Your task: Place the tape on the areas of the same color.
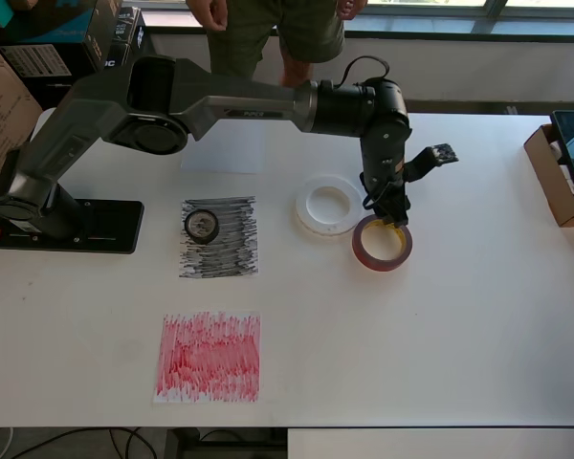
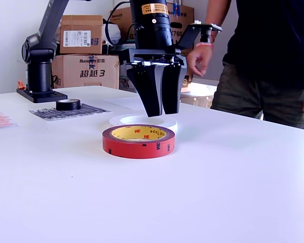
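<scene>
One gripper [image 2: 159,112] I'm watching hovering just behind red tape roll [image 2: 139,142], fingers part open, gripping nothing.

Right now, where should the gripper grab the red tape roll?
Grip the red tape roll across its wall, one finger inside the yellow core and one outside, coming straight down. It lies flat with its hole facing up, and the gripper hangs above its far rim.
</scene>
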